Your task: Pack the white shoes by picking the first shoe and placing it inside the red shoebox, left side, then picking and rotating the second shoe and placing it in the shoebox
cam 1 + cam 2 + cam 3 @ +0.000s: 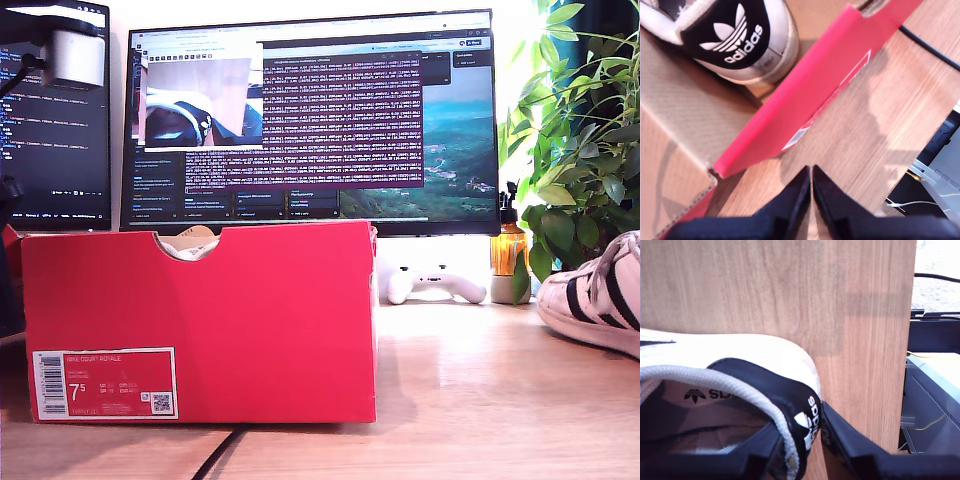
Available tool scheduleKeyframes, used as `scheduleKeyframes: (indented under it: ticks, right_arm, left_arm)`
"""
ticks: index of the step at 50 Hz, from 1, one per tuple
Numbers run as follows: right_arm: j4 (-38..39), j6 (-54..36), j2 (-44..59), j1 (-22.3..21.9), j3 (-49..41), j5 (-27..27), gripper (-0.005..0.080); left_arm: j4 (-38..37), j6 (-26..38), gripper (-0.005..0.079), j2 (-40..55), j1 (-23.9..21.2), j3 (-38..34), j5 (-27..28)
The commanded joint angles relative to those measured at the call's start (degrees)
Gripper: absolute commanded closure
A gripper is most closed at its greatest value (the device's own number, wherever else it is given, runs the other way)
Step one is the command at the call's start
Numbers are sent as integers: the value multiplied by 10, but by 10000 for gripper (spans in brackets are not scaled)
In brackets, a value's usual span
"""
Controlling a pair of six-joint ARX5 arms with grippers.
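The red shoebox [200, 300] stands on the wooden table at the exterior view's left, its barcode label facing the camera. One white shoe [735, 35] lies inside it, black heel tab toward the red wall [815, 85]. My first gripper [811, 171] is shut on nothing and hangs over the table just outside that wall. The second white shoe [740, 355] shows at the exterior view's right edge [600, 300]. My second gripper [805, 435] is shut on its heel collar, one finger inside and one outside. Neither gripper appears in the exterior view.
Two monitors [310, 120] stand behind the box. A white game controller [435, 285], an orange bottle [508, 250] and a plant [580, 130] are at the back toward the exterior view's right. A black cable [225, 455] runs from under the box. Equipment [935, 390] lies beyond the table edge.
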Motion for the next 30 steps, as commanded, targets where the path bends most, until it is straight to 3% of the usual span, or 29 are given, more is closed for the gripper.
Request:
scheduleKeyframes:
  ticks: [1, 30]
  right_arm:
    - [1, 3, 5, -1, -7, -2, 762]
    - [-37, -57, -34, 1, 16, 2, 762]
  left_arm:
    - [3, 4, 761, 6, -3, -3, 1]
    - [3, 4, 761, 6, -3, -3, 1]
